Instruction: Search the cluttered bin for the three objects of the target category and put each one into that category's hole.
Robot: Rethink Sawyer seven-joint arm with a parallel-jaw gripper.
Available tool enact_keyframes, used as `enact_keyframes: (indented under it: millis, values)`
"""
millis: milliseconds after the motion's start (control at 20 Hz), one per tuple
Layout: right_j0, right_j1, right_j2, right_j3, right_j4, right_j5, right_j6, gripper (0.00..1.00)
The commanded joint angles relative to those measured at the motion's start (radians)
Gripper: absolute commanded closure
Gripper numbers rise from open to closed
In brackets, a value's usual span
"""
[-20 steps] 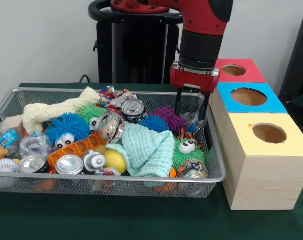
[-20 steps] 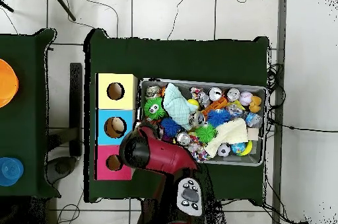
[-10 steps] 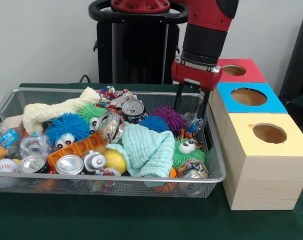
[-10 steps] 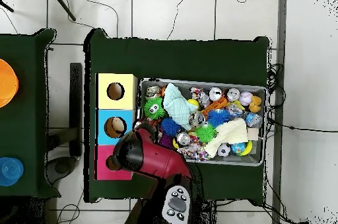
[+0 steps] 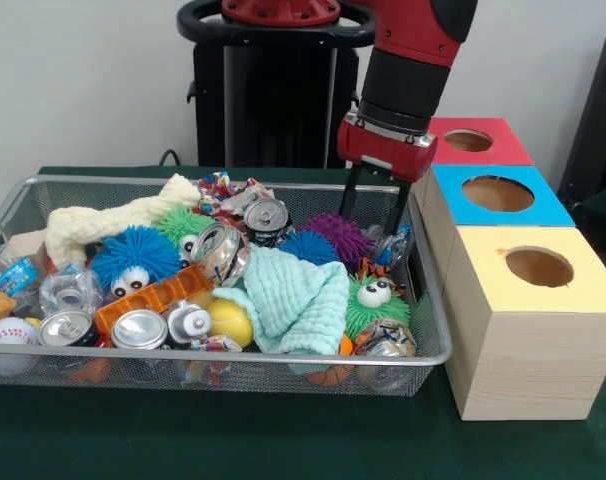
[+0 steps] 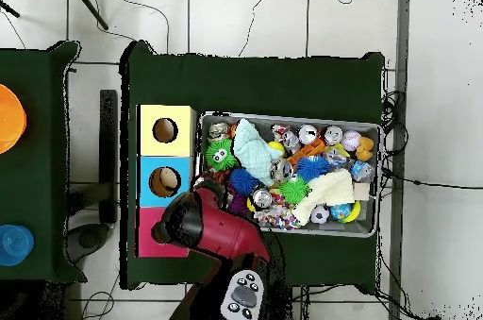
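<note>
Jaws wide, empty, above spiky purple ball (image 5: 339,235) in wire-mesh bin (image 5: 103,186); wooden boxes (image 5: 528,330) beside.

Wire mesh bin (image 5: 430,330), crammed. Fuzzy balls with googly eyes: a blue one (image 5: 135,255) at the left, a green one (image 5: 375,300) near the right wall; a purple one (image 5: 339,236) at the back, no eyes showing. Crushed cans (image 5: 139,330) along the front. Beside the bin, three boxes, each with a round hole: yellow (image 5: 539,267), blue (image 5: 497,193), red (image 5: 469,140).

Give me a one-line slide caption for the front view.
Sawyer's open gripper hovers above the purple spiky ball in a cluttered wire bin.
</note>
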Motion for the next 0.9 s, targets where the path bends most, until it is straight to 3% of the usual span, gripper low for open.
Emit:
enact_keyframes:
  millis: [50, 900]
  values:
    - [-0.036, 0.037, 0.051, 0.063, 0.060, -0.067, 0.287, 0.00]
    - [0.008, 0.079, 0.040, 0.028, 0.040, 0.013, 0.221, 0.00]
